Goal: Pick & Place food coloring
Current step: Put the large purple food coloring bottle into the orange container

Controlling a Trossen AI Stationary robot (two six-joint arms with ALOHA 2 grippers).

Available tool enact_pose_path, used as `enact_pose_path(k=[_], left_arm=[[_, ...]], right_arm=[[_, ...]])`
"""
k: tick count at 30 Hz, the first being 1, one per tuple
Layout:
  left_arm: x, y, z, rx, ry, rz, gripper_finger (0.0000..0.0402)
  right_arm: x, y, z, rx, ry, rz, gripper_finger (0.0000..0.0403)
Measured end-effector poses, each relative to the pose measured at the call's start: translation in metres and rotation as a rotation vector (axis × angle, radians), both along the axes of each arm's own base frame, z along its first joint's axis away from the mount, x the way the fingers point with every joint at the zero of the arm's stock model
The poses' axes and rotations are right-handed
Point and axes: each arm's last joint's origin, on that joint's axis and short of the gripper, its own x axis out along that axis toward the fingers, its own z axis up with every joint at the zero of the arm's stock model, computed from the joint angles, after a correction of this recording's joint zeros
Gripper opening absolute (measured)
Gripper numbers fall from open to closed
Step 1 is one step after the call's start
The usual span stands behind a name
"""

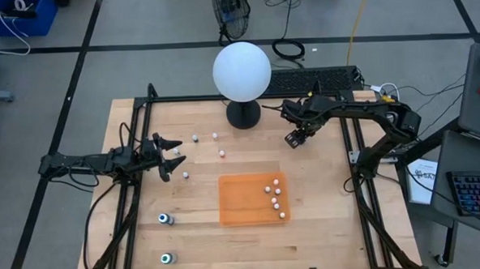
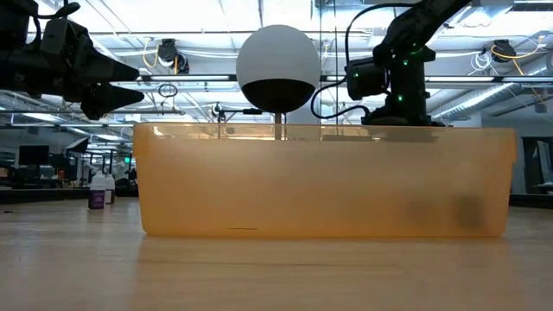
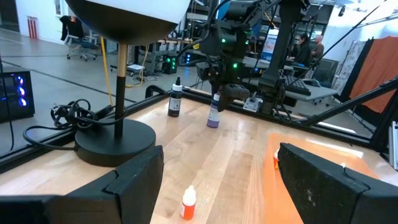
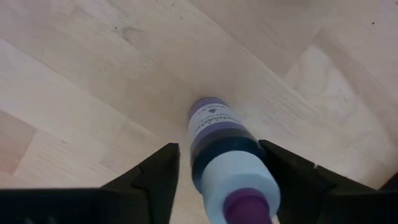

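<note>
The wooden table (image 1: 307,188) carries a white globe lamp (image 1: 241,71) at about twelve o'clock and an orange tray (image 1: 239,203) near its middle, with six small bottles gathered along the tray's three o'clock side. The right gripper (image 1: 295,138) hangs at roughly one o'clock from the tray, just beside the lamp's black base, and it is the arm on the job: its wrist view shows a purple bottle (image 4: 224,155) standing directly between the two fingers (image 4: 155,177), which stand apart on either side of it with a gap showing, not yet clamped. The bottle's long axis is upright, cap toward the camera and base on the wood, so the fingers flank its body and need only close inward. The left gripper (image 1: 170,158), at nine o'clock from the tray, waits with its fingers spread wide and holds nothing. More bottles (image 1: 222,153) stand loose between lamp and left gripper, and two more (image 1: 165,220) sit near seven o'clock.
</note>
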Motion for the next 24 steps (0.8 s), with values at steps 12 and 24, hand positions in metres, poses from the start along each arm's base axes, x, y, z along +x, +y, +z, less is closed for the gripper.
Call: enact_pose_path(k=[12, 24], left_arm=[[0.000, 0.000, 0.000, 0.000, 0.000, 0.000, 0.0310], [0.000, 0.000, 0.000, 0.000, 0.001, 0.000, 0.0310]], right_arm=[[0.013, 0.021, 0.023, -0.108, -0.162, 0.240, 0.0131], [0.031, 0.116, 0.132, -0.354, -0.800, 0.583, 0.0131]])
